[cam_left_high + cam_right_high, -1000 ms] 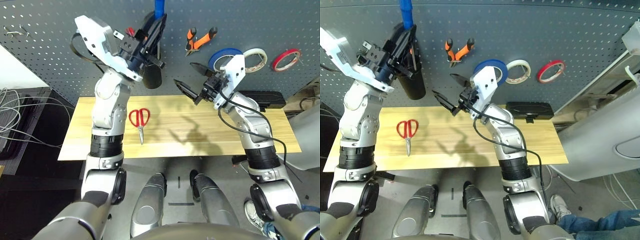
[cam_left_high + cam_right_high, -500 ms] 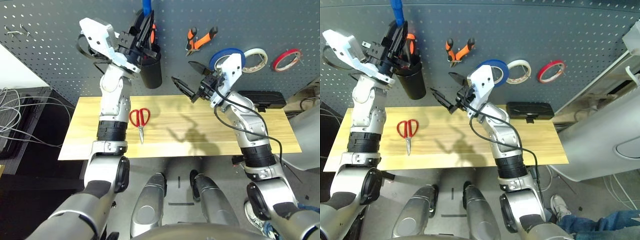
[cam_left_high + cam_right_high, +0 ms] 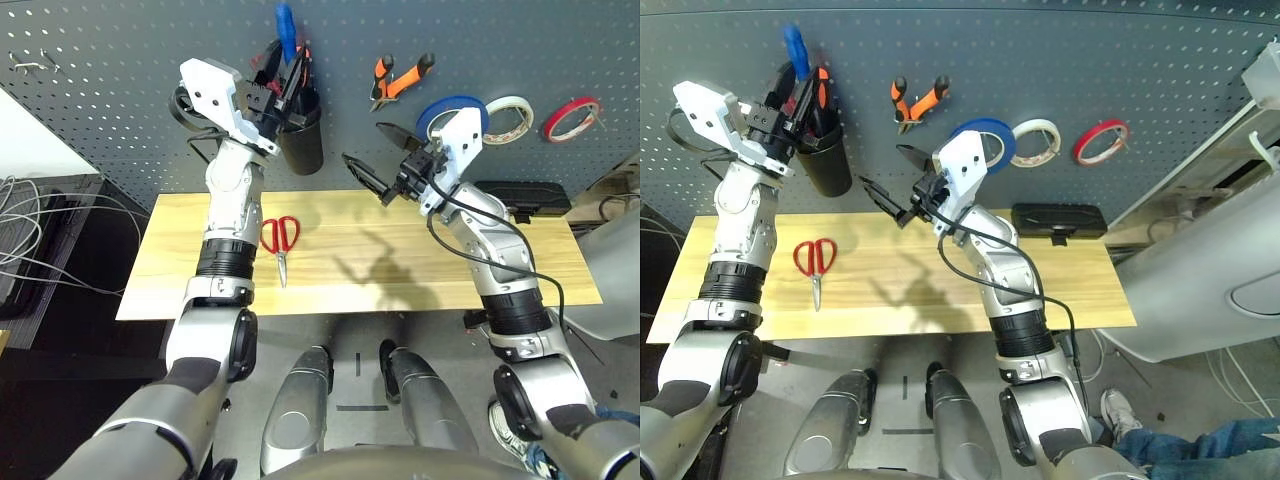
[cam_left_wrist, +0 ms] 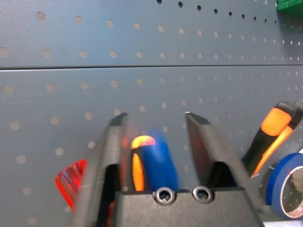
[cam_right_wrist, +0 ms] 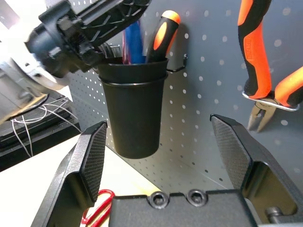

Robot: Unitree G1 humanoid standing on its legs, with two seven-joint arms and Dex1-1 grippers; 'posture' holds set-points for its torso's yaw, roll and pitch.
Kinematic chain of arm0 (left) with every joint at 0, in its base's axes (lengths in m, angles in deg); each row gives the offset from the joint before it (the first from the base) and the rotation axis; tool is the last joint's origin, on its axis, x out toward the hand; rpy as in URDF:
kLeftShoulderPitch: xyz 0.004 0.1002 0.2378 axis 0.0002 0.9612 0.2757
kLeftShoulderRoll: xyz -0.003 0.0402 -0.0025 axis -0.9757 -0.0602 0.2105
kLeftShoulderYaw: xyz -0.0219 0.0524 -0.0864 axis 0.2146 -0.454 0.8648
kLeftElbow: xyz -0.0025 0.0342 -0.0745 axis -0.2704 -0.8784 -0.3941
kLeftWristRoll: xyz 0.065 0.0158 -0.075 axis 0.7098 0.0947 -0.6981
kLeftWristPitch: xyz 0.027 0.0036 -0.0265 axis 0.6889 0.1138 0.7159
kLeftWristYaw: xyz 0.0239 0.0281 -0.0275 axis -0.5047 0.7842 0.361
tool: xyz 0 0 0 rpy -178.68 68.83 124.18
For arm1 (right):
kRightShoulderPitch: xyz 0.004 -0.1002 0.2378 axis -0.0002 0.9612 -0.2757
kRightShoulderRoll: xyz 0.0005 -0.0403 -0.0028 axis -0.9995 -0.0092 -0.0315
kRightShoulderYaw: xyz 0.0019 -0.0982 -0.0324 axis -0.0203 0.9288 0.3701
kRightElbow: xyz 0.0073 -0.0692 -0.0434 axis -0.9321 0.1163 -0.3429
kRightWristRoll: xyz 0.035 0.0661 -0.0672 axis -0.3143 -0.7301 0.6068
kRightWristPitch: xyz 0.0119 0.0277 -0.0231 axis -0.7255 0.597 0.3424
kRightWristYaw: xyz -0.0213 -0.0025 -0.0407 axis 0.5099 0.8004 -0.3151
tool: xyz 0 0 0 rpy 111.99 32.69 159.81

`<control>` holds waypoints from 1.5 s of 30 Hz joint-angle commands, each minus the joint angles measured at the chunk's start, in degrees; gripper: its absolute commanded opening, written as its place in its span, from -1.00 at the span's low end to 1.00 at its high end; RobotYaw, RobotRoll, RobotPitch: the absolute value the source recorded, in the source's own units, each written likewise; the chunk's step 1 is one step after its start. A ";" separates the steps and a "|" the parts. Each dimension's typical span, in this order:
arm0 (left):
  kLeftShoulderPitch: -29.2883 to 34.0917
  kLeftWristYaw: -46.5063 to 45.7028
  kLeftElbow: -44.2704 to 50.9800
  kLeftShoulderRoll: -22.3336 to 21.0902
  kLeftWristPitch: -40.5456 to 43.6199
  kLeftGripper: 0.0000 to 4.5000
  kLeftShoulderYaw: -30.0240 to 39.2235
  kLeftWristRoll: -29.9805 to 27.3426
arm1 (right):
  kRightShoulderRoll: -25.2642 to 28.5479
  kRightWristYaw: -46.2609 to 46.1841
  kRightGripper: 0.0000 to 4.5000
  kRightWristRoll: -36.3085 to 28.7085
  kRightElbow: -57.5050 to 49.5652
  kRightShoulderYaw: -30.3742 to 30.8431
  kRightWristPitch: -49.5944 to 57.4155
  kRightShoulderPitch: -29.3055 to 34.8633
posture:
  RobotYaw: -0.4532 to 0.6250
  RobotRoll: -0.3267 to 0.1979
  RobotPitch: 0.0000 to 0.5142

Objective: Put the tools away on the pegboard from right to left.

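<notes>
The slim blue-handled screwdriver (image 3: 285, 30) stands in the black cup (image 3: 302, 140) on the pegboard (image 3: 120, 100), beside an orange-handled tool (image 5: 165, 28). My left gripper (image 3: 283, 80) is at the cup's mouth, open, and the blue handle (image 4: 158, 161) sits between its fingers with a gap on each side. The small red-handled scissors (image 3: 280, 238) lie on the wooden table (image 3: 400, 290) below the cup. The orange-and-black pliers (image 3: 398, 78) and the blue tape ring (image 3: 445, 108) hang on the board. My right gripper (image 3: 363, 143) hovers open above the table, holding nothing.
A white tape ring (image 3: 512, 118) and a red tape ring (image 3: 570, 118) hang to the right of the blue one. A black box (image 3: 520, 195) lies at the table's back right. Cables lie off the left side.
The blue screwdriver has come down into the cup, and my left wrist has shifted slightly right. The right arm has barely moved.
</notes>
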 commanded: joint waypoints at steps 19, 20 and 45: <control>15.11 13.02 27.95 -16.52 47.92 0.98 3.25 -26.39 | 2.08 0.48 1.00 -0.12 -0.59 0.30 0.64 2.52 | -0.03 0.25 -0.06; 15.46 13.47 27.94 -16.40 47.18 0.98 3.40 -25.99 | 2.14 0.48 1.00 -0.12 -0.64 0.31 0.66 2.57 | -0.03 0.25 -0.06; 18.05 12.44 9.06 -14.33 21.72 0.98 5.67 -9.56 | 3.21 1.55 1.00 0.00 -1.73 0.94 1.49 4.49 | -0.04 0.25 -0.05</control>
